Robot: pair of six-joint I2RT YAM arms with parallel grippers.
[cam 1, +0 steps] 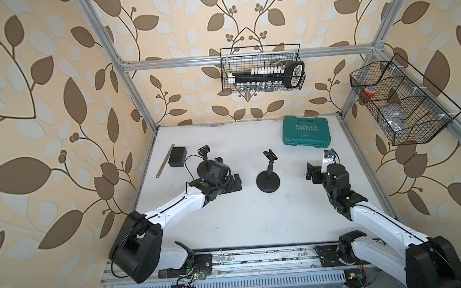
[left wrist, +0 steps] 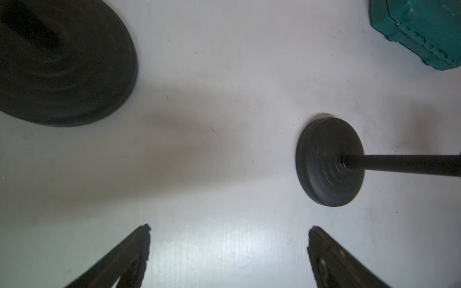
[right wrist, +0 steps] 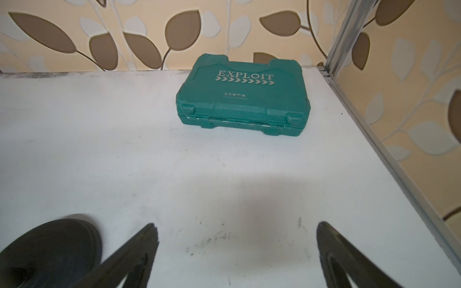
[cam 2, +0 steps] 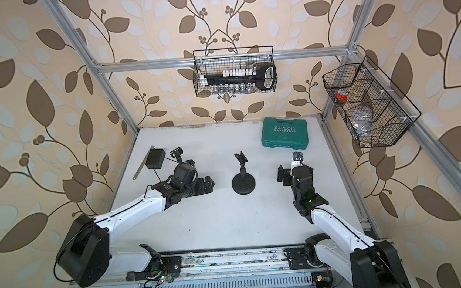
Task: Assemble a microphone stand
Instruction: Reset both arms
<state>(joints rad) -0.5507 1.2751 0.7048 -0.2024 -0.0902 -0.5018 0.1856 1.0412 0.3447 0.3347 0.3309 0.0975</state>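
Two white-and-black arms are seen reaching over the white table [cam 1: 229, 220] from the lower edge of the frame in both top views. The left gripper [cam 1: 236, 182] is held left of centre with its jaws spread wide and nothing between them; in the left wrist view only bare table is seen between its fingers [left wrist: 139, 239]. The right gripper [cam 1: 310, 172] is held right of centre, likewise wide open and empty, as the right wrist view [right wrist: 237, 229] confirms. A wire basket [cam 1: 225, 72] is hung on the back rail at upper centre, and a second wire basket [cam 1: 408, 133] is fixed at the upper right. A green tool case [cam 1: 306, 134], closed, is laid flat near the back right of the table. The microphone stand [cam 1: 268, 175] is placed upright at the table's centre, between the two grippers and touched by neither, with its clip [cam 1: 270, 155] at the top of the pole. A second stand [cam 1: 204, 152] is partly hidden behind the left arm's wrist. At the left of the table a black box [cam 1: 177, 156] is set just beside a metal ruler [cam 1: 164, 161].
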